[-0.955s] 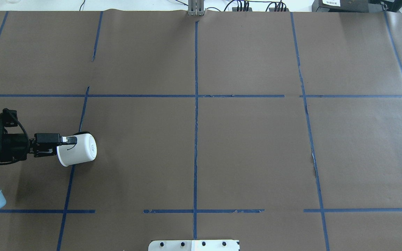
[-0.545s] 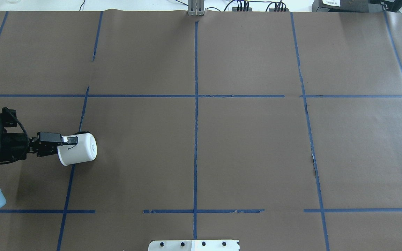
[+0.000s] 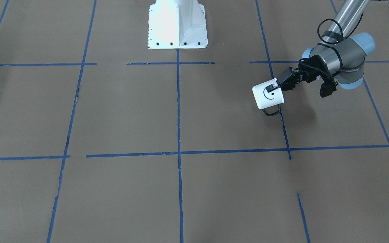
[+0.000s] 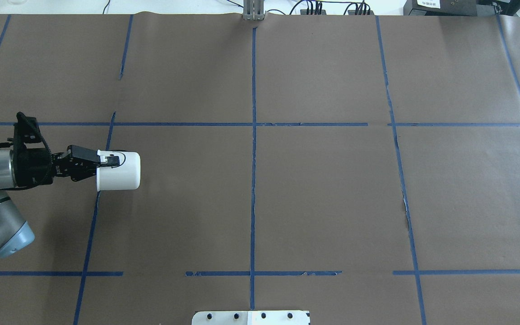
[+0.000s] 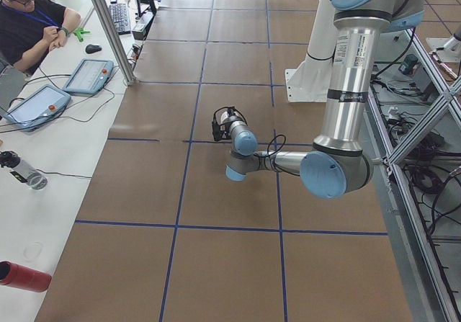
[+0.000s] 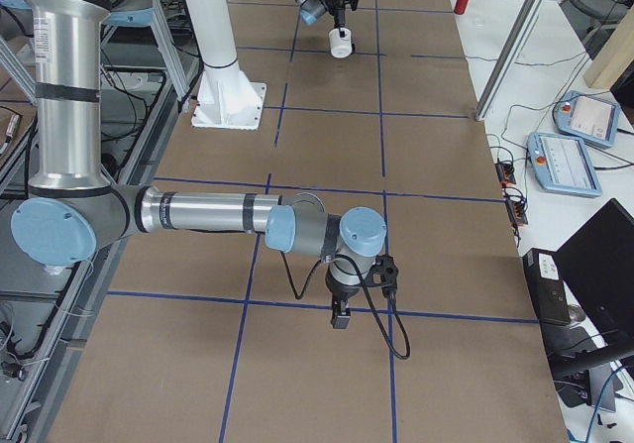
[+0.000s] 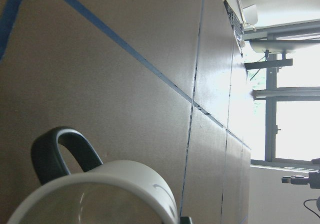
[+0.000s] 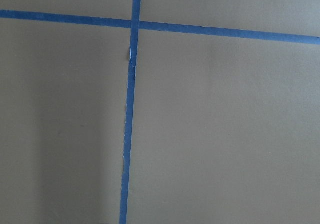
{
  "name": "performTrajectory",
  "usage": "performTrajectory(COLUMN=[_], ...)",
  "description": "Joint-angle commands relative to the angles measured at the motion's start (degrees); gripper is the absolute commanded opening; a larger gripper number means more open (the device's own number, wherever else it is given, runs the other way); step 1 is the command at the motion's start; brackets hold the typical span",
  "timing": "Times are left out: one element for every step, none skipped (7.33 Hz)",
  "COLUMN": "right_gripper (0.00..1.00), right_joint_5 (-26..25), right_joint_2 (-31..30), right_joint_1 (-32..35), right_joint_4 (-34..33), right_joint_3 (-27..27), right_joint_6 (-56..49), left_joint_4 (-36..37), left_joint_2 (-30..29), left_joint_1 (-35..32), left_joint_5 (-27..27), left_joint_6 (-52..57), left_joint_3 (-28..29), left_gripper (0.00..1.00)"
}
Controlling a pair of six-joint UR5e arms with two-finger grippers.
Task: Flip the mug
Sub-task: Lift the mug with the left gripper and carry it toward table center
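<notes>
The white mug (image 4: 120, 171) with a black smiley face (image 3: 269, 95) is held off the table on its side, mouth toward the arm and base toward the table's middle. My left gripper (image 4: 107, 160) is shut on the mug's rim, one finger (image 3: 273, 86) lying on the outside wall. The thin black loop handle (image 3: 271, 111) points to the far side of the table. The left wrist view shows the rim and handle (image 7: 60, 151) close up. My right gripper (image 6: 340, 318) shows in the exterior right view, low over the table; I cannot tell if it is open.
The table is covered in brown paper (image 4: 323, 189) with a grid of blue tape lines (image 4: 253, 135). The robot's white base plate (image 3: 177, 23) stands at the near edge. Tablets and cables lie beyond the far edge (image 5: 43, 102).
My left gripper has lifted the mug and carried it forward and slightly toward the middle. The mug is still on its side.
</notes>
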Motion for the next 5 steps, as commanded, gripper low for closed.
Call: performTrajectory(right_gripper=[1.00,1.00,1.00,1.00,1.00], right_joint_5=[0.0,0.0,0.0,0.0,0.0], right_joint_2=[0.0,0.0,0.0,0.0,0.0], right_joint_1=[0.0,0.0,0.0,0.0,0.0], right_joint_4=[0.0,0.0,0.0,0.0,0.0], right_joint_3=[0.0,0.0,0.0,0.0,0.0], right_joint_6=[0.0,0.0,0.0,0.0,0.0], left_joint_4=[15.7,24.7,33.2,45.9,59.1], left_joint_2=[-3.9,-5.3,-8.2,-12.6,-17.6], left_joint_1=[-0.4,-0.4,-0.3,-0.1,0.0], left_joint_5=[-4.5,-5.2,-5.4,-5.6,-5.6], left_joint_6=[0.3,0.7,2.5,5.6,10.7], left_joint_3=[-4.8,-7.5,-8.2,-9.4,-10.3], left_gripper=[0.00,0.00,0.00,0.00,0.00])
